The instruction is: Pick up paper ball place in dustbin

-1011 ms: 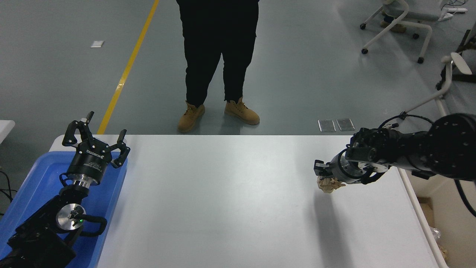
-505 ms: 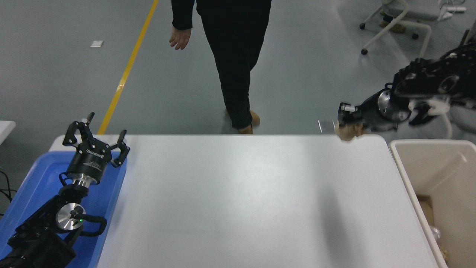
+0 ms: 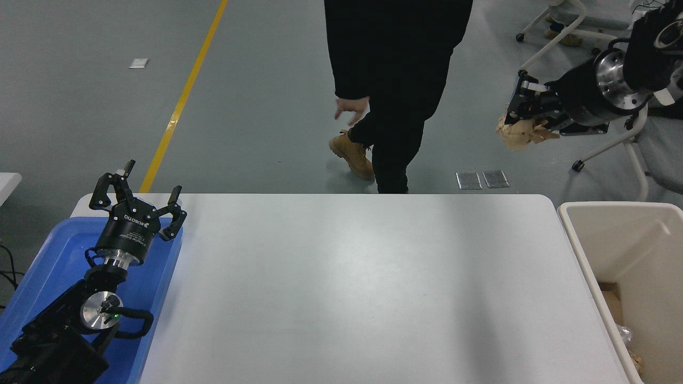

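The tan crumpled paper ball (image 3: 520, 133) hangs high in the air at the upper right, beyond the table's far edge, with my right gripper (image 3: 525, 118) shut on it. The cream-white dustbin (image 3: 582, 249) stands off the table's right side, below and to the right of the ball, its inside partly showing. My left gripper (image 3: 136, 194) is parked open at the lower left above the blue tray, holding nothing.
A blue tray (image 3: 53, 250) sits under the left arm at the table's left end. A person in black clothes and tan boots (image 3: 395, 80) walks just beyond the far edge. Wheeled chair frames (image 3: 576, 37) stand at the upper right. Scraps lie in the dustbin's bottom.
My right arm has lifted the paper ball from just above the table, up and to the right, past the far edge. The dustbin is now uncovered. The person has walked to the right.
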